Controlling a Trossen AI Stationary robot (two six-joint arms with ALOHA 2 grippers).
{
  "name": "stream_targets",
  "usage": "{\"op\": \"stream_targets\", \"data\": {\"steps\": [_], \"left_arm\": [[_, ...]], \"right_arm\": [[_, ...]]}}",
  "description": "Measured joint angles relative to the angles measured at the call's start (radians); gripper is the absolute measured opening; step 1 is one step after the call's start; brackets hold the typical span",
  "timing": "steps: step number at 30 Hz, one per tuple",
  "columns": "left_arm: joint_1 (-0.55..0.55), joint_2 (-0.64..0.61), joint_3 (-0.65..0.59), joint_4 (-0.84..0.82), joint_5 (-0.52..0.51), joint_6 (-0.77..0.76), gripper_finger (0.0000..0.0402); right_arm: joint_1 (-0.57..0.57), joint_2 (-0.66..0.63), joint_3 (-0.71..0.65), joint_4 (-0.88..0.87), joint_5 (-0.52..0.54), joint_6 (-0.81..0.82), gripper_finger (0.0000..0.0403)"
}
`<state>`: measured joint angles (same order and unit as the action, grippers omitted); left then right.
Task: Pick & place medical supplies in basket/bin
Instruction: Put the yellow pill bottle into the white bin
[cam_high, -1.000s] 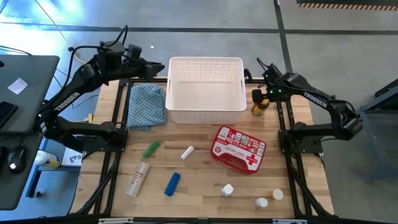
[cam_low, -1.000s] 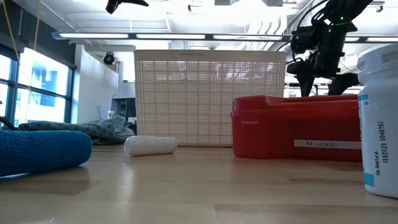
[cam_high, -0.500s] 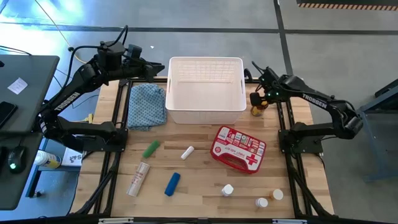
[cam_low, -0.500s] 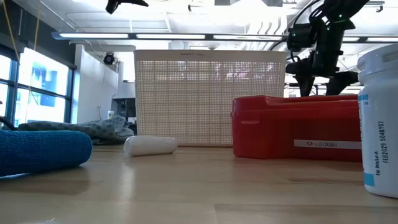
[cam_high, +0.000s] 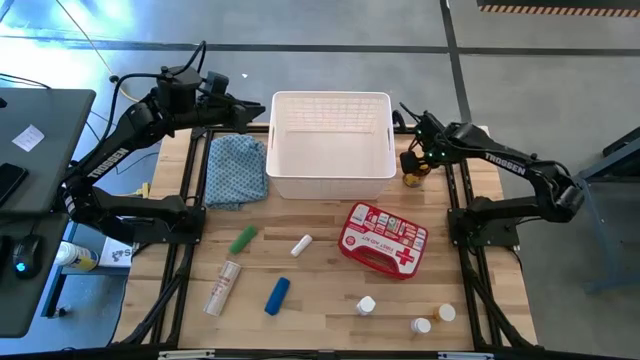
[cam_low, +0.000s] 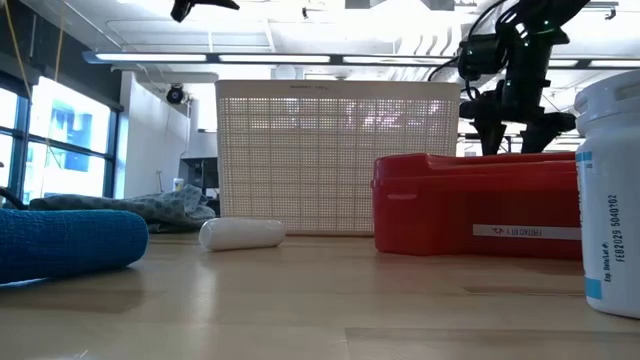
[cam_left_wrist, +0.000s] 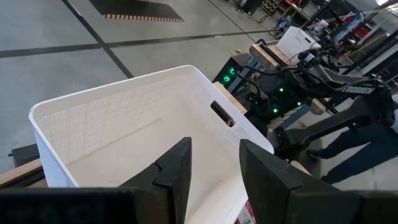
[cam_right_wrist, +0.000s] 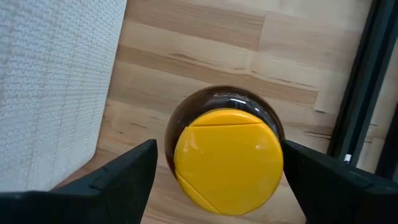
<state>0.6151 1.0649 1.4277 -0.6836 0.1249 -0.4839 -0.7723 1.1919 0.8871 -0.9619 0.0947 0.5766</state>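
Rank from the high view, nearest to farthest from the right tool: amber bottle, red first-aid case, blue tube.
From the right tool:
1. Amber bottle, directly beneath it, beside the basket's right wall.
2. Red first-aid case, mid-table, toward the front.
3. Blue tube, front, left of centre.

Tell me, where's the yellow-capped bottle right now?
In the high view the bottle stands just right of the basket, directly under the open right gripper.

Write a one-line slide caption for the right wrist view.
Open right gripper poised above the upright amber bottle with yellow cap, beside the white basket.
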Motion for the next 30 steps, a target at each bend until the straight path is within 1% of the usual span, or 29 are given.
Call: {"op": "stream_targets", "data": {"steps": [3, 11, 14, 17, 23, 28, 30], "left_arm": [[0.000, 0.000, 0.000, 0.000, 0.000, 0.000, 0.0170], [0.000, 0.000, 0.000, 0.000, 0.000, 0.000, 0.0170], [0.000, 0.000, 0.000, 0.000, 0.000, 0.000, 0.0170], [0.000, 0.000, 0.000, 0.000, 0.000, 0.000, 0.0170], [0.000, 0.000, 0.000, 0.000, -0.001, 0.000, 0.0170], [0.000, 0.000, 0.000, 0.000, -0.001, 0.000, 0.0170], [0.000, 0.000, 0.000, 0.000, -0.001, 0.000, 0.0170]], "right_arm": [[0.008, 0.000, 0.000, 0.000, 0.009, 0.000, 0.0305], [0.008, -0.001, 0.000, 0.001, 0.008, 0.000, 0.0232], [0.008, -0.001, 0.000, 0.001, 0.007, 0.000, 0.0214], [0.008, -0.001, 0.000, 0.001, 0.008, -0.001, 0.0209], [0.008, -0.003, 0.000, -0.001, 0.007, -0.016, 0.0228], [0.008, -0.020, 0.001, -0.012, -0.005, -0.027, 0.0207], [0.008, -0.037, 0.001, -0.016, -0.007, -0.027, 0.0206]]}}
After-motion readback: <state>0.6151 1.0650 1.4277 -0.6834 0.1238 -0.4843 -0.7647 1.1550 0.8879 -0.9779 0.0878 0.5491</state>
